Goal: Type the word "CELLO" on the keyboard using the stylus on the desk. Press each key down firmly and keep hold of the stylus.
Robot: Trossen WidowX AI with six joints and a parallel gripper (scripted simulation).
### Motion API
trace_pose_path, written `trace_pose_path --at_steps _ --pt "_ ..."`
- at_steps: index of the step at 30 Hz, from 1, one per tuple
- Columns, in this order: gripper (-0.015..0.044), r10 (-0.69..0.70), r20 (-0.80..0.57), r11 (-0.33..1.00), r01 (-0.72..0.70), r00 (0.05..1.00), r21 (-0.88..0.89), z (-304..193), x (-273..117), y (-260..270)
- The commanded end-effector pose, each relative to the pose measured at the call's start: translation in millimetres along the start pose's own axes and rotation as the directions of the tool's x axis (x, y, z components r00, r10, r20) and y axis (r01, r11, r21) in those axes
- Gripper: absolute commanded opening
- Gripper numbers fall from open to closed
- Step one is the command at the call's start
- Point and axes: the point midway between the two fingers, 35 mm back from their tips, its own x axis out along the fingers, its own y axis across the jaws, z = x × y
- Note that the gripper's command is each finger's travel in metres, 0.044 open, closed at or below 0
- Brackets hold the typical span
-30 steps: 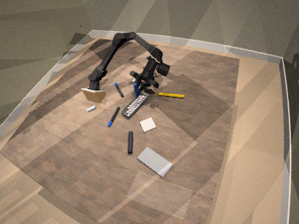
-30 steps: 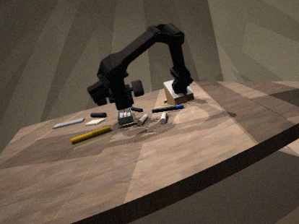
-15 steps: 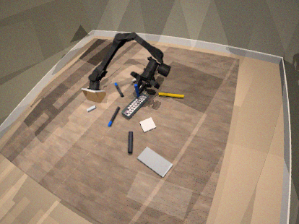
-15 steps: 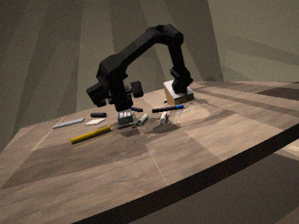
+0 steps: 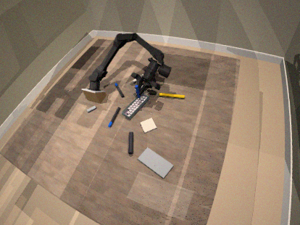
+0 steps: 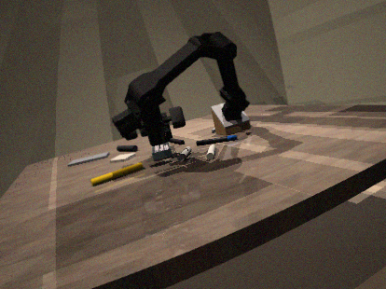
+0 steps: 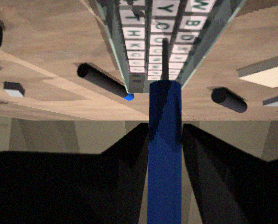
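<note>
The stylus, with a blue body and a thin dark tip, shows in the wrist view point(image 7: 165, 107) and in the top view point(image 5: 137, 91). My gripper point(image 7: 164, 131) point(image 5: 139, 89) is shut on its blue body and points it down over the keyboard. The keyboard point(image 5: 135, 107) point(image 6: 161, 155) point(image 7: 136, 47) is dark grey with pale lettered keys. In the wrist view the tip overlaps the middle column, its far end at the key just below C; that key's letter is partly hidden. Whether the tip touches or presses a key I cannot tell. In the exterior view the gripper hides the stylus.
A yellow rod point(image 5: 172, 96) point(image 6: 117, 173) lies near the keyboard. A blue-ended black marker point(image 5: 114, 117) point(image 7: 105, 81), a black cylinder point(image 5: 130, 142) point(image 7: 229, 100), a cream square point(image 5: 148, 125) and a grey slab point(image 5: 155, 162) lie around. A wedge block point(image 5: 95, 95) point(image 6: 233, 126) stands at the arm's base.
</note>
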Motion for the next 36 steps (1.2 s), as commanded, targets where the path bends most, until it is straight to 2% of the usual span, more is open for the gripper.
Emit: trace_pose_path --at_steps 1,36 --pt "0.0081 0.001 0.005 1.000 -0.001 1.000 0.003 2.7 1.4 -0.1" --pt "0.0081 0.001 0.005 1.000 -0.001 1.000 0.003 10.8 6.1 -0.1"
